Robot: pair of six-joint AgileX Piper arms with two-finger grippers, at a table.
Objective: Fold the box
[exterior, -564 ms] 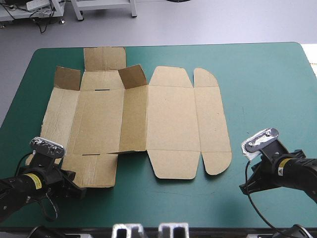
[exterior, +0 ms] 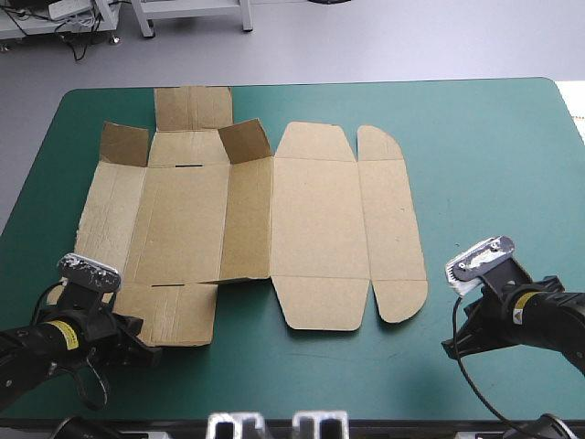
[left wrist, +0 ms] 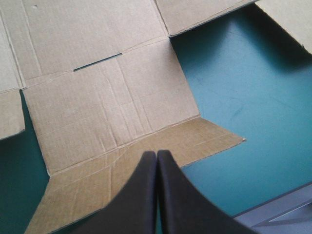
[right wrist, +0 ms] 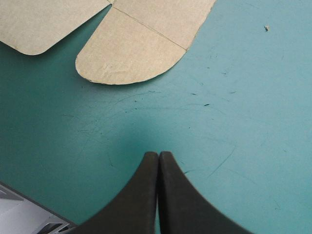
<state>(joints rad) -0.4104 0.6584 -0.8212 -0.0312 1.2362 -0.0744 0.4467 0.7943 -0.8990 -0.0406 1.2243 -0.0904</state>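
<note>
The brown box lies as a cut sheet spread almost flat on the teal-green cover, with two small flaps raised near its far edge. My left gripper sits low at the sheet's near left corner, shut, its tip over the front flap. My right gripper hangs shut near the table's front right, its tip well above bare cover, a short way from the box's rounded corner flap.
The teal-green cover lies bare to the right of the sheet. The table's front edge runs close behind both grippers.
The left gripper has shifted very slightly toward the front edge. The box and the right arm have not moved.
</note>
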